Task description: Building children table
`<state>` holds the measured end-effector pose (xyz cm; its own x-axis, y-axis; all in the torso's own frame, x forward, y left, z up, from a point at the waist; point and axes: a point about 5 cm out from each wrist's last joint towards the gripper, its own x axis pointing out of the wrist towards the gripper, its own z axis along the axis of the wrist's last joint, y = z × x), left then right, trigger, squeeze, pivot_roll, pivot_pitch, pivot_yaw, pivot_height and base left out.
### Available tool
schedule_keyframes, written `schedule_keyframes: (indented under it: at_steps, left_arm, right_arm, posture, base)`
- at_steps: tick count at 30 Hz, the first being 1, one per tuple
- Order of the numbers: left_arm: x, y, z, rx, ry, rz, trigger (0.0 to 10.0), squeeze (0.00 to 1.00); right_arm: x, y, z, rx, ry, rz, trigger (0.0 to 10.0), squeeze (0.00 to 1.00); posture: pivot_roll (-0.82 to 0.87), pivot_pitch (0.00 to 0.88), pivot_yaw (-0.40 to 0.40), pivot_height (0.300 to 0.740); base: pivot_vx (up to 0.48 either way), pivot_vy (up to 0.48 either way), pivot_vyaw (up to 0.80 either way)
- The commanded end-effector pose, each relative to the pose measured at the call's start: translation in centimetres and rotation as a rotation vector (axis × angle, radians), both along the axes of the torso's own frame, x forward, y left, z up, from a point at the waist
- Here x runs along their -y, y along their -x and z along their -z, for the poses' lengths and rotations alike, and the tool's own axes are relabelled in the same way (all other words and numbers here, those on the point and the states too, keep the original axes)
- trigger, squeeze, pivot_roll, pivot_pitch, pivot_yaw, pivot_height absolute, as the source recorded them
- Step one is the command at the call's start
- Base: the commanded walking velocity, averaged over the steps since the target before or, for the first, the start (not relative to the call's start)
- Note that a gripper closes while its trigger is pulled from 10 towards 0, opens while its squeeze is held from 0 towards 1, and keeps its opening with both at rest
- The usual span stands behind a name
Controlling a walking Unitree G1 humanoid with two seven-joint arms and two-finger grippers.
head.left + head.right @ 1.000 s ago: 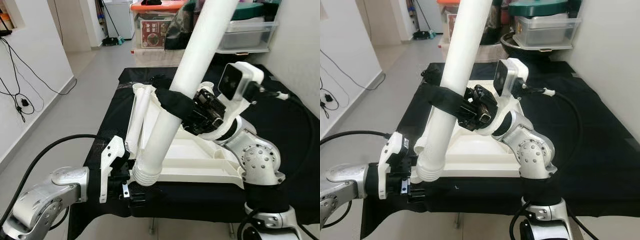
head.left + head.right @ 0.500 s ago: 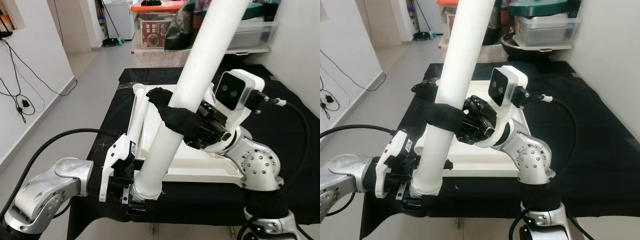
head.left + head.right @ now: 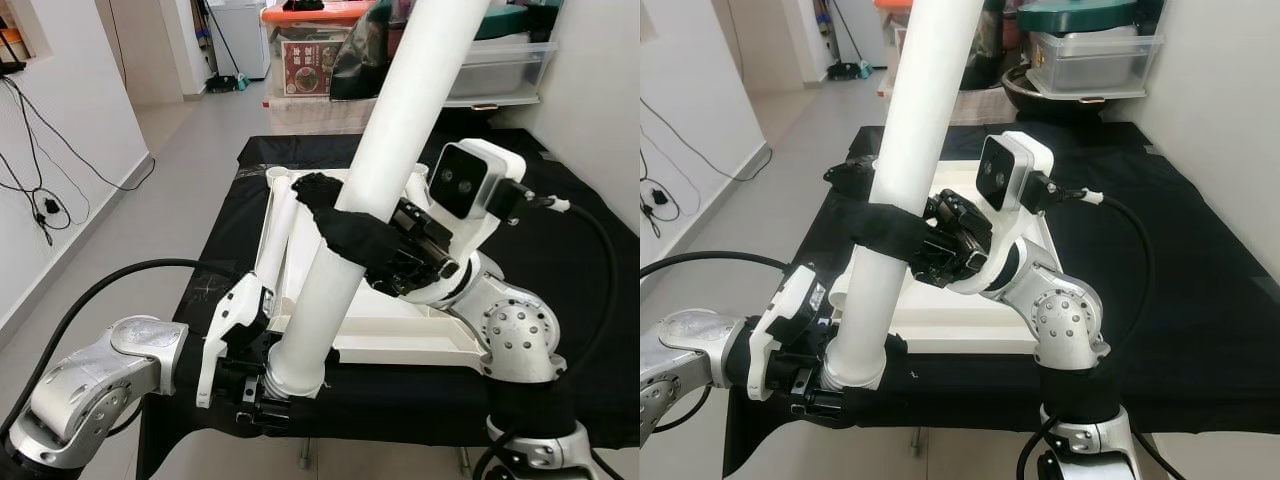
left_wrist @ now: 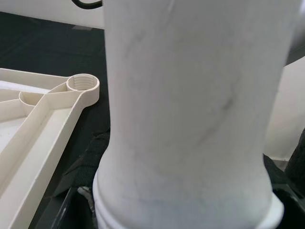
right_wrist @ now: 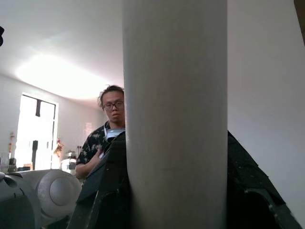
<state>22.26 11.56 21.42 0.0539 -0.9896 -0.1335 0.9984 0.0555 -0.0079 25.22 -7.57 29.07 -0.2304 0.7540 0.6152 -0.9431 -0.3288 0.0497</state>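
Left eye view shows the robot holding one long white table leg (image 3: pixel 385 160) with both arms, almost upright but tilted, its top cut off by the upper edge of the picture. The right gripper (image 3: pixel 345 225) is clamped around the middle of the leg, its black fingers wrapped on the tube. The left gripper (image 3: pixel 262 385) is low at the threaded bottom end of the leg, at the near edge of the table; it seems closed on this end, but the fingers are mostly covered by the leg, so it cannot be told for sure. The white tabletop (image 3: pixel 400 320) lies upside down on the black cloth (image 3: pixel 590 250), with its ribs up. In the left wrist view a round threaded socket (image 4: pixel 82 85) at one corner is empty, and it is near the leg but apart from it. Another white leg (image 3: pixel 275 235) is lying along the left side of the tabletop. As a judgement, the building is at an early stage: the held leg is not yet screwed in, and all the legs are probably left to do. The far corners are in view behind the arms. In the right wrist view a person (image 5: pixel 102 138) stands behind the leg.
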Motion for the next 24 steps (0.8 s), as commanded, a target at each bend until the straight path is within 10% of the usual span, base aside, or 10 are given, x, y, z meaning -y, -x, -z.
schedule_keyframes:
  at_steps: [1, 6, 7, 9, 10, 22, 23, 24]
  left_arm:
    - [0.5, -0.1, -0.6, 0.04, 0.047, -0.005, 0.0, 0.0]
    - [0.3, -0.2, -0.8, 0.048, 0.058, -0.031, 0.0, 0.0]
    - [0.1, -0.4, -0.8, 0.055, 0.056, -0.062, 7.3, 0.0]
    - [-0.1, -0.6, -0.8, 0.064, 0.051, -0.085, 7.3, 0.0]
    - [-0.3, -0.6, -0.8, 0.07, 0.044, -0.099, 10.0, 0.0]
    - [-2.9, -2.3, -0.7, 0.162, -0.087, -0.352, 10.0, 0.0]
    - [-3.2, -2.7, -0.3, 0.175, -0.121, -0.416, 10.0, 0.0]
    - [-3.6, -3.2, 0.1, 0.192, -0.164, -0.494, 10.0, 0.0]
  right_arm:
    - [-1.5, 1.0, 0.2, -0.01, -0.003, -0.1, 0.0, 0.0]
    - [-1.5, 0.5, 0.2, -0.021, 0.002, -0.035, 0.0, 0.0]
    - [-1.6, -0.1, 0.3, -0.041, 0.022, 0.019, 10.0, 0.0]
    - [-1.8, -0.8, 0.6, -0.078, 0.061, 0.1, 10.0, 0.0]
    - [-1.9, -1.3, 0.8, -0.112, 0.082, 0.137, 10.0, 1.0]
    - [-0.8, -4.7, 1.9, -0.252, 0.235, 0.509, 10.0, 0.93]
    - [-0.7, -5.1, 1.9, -0.27, 0.237, 0.557, 10.0, 0.0]
    - [-0.6, -5.4, 1.9, -0.287, 0.24, 0.608, 10.0, 0.0]
  posture:
    - [0.03, 0.0, 0.035, 0.74]
    - [0.04, 0.0, 0.031, 0.74]
    - [0.04, 0.0, 0.027, 0.74]
    - [0.04, 0.0, 0.025, 0.74]
    - [0.04, 0.0, 0.024, 0.74]
    - [0.03, 0.0, 0.026, 0.74]
    - [0.04, 0.0, 0.023, 0.74]
    - [0.04, 0.0, 0.023, 0.74]
  base:
    - [0.0, 0.0, 0.0]
    - [0.0, 0.0, 0.0]
    - [0.0, 0.0, 0.0]
    - [0.0, 0.0, 0.0]
    - [0.0, 0.0, 0.0]
    - [0.0, 0.0, 0.0]
    - [0.0, 0.0, 0.0]
    - [0.0, 0.0, 0.0]
